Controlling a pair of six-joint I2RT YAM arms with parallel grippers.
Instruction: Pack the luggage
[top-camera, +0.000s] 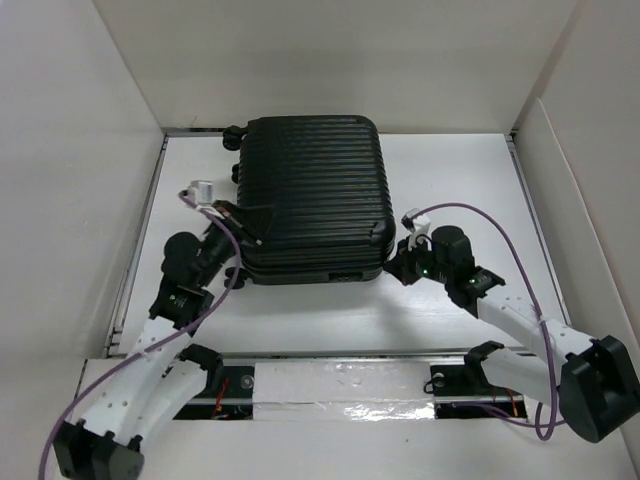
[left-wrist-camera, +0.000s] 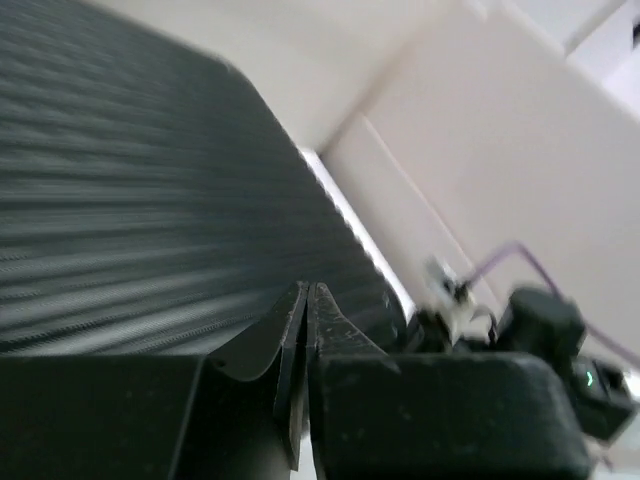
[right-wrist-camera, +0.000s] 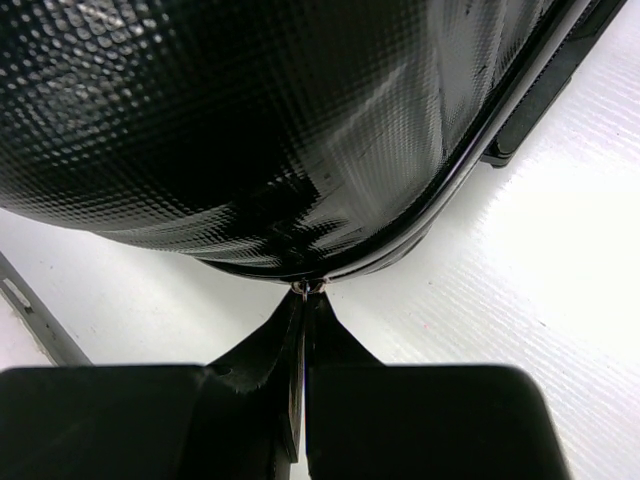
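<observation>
**A thin pinch on the zipper pull could slip at the corner**

The luggage (top-camera: 310, 195) lay flat and closed on the counter (top-camera: 460, 180), ribbed shell up, directly ahead of both tools. The right tool (right-wrist-camera: 306, 293) was fully closed. Its tips pinched what looked like a small metal zipper pull (right-wrist-camera: 308, 287) at the seam on the rounded corner just beyond them. The left tool (left-wrist-camera: 306, 292) was also fully closed, with nothing visible between its fingers. It was high up by the left side of the ribbed shell, but the blurred view did not show whether it touched.

The hold on the pull covered only its very end. Any tug off the line of the zipper track, especially around the corner's bend, would likely strip it from the tips or jam the slider. The case also looked free to slide or turn on the smooth counter. Unless the left tool braced the shell, a pull would probably drag the case toward the right tool rather than run the zipper.
</observation>
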